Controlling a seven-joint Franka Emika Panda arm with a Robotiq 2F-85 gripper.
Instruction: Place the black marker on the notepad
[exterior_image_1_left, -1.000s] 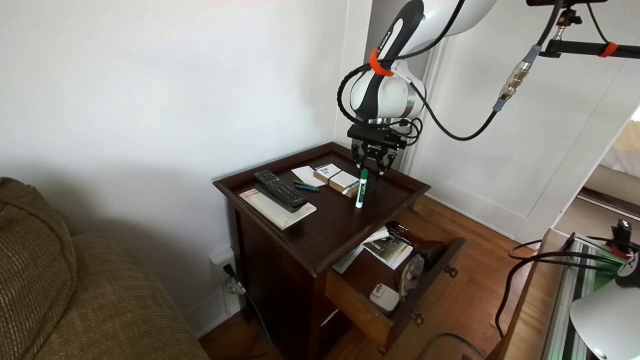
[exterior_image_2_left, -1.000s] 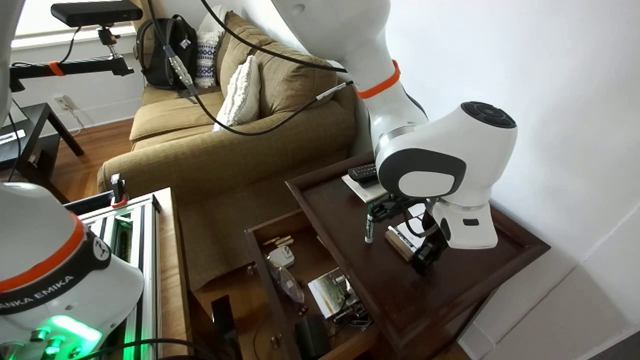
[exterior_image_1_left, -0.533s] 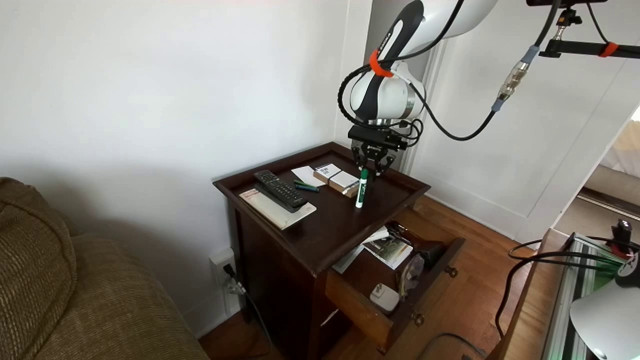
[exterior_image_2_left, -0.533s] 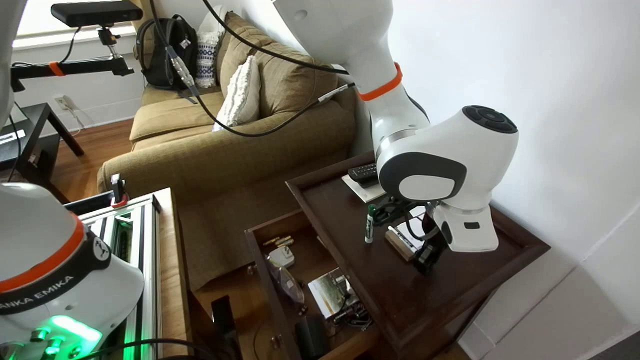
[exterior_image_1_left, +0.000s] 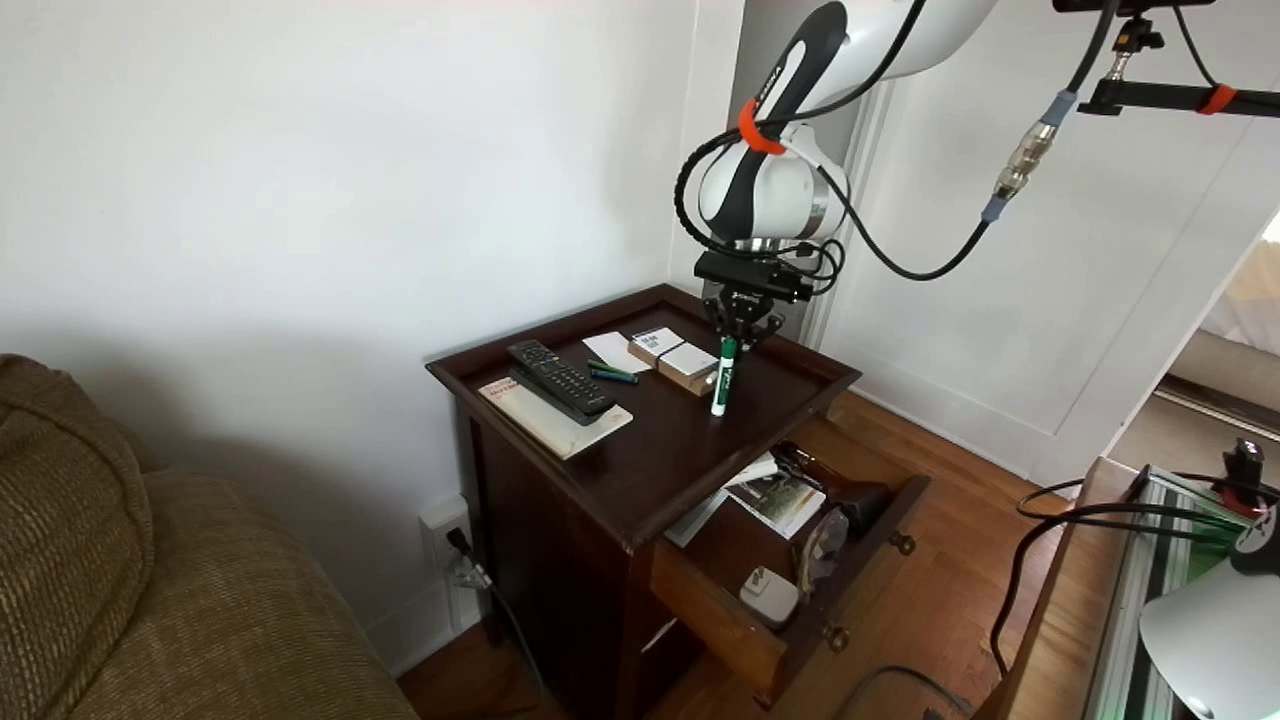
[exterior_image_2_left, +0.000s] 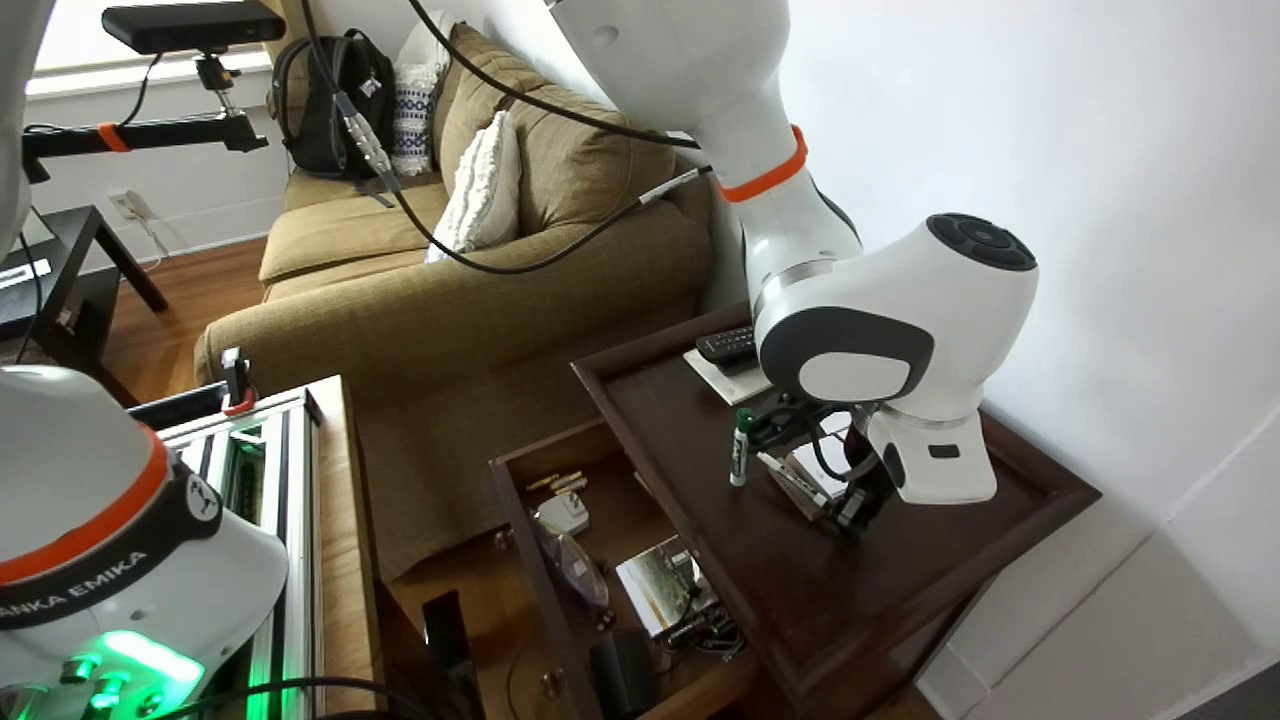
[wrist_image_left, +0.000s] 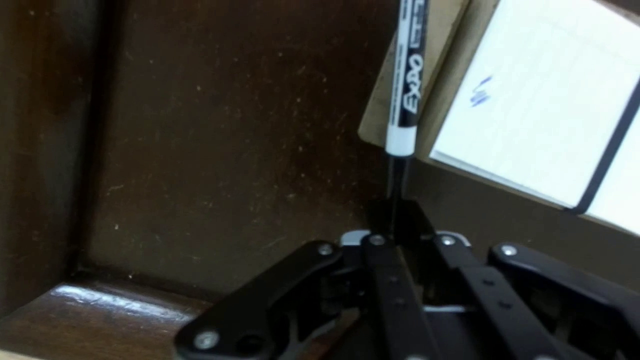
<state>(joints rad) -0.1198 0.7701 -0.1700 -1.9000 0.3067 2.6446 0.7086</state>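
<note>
The black marker (wrist_image_left: 408, 85) has a black and white label, a white band and a dark cap. In the wrist view its cap end lies between the fingertips of my gripper (wrist_image_left: 402, 227), which is shut on it. The marker points away from the fingers, over the brown edge of the notepad; I cannot tell whether they touch. The notepad (wrist_image_left: 540, 100) is white with a black band and a small blue scribble, on a thick brown block. In an exterior view the notepad (exterior_image_1_left: 690, 361) lies just left of my gripper (exterior_image_1_left: 735, 342). The marker (exterior_image_2_left: 785, 474) also shows in an exterior view.
A green marker (exterior_image_1_left: 723, 380) stands upright close in front of the gripper. A remote (exterior_image_1_left: 560, 380) lies on a white booklet (exterior_image_1_left: 585, 435) on the dark tray top (exterior_image_1_left: 640, 480). Small green and blue pens (exterior_image_1_left: 612, 373) lie nearby. An open drawer (exterior_image_1_left: 720, 635) juts out below.
The gripper fingers have closed together on the black marker. The marker's white end has shifted and turned away from the notepad's edge. The arm has barely moved.
</note>
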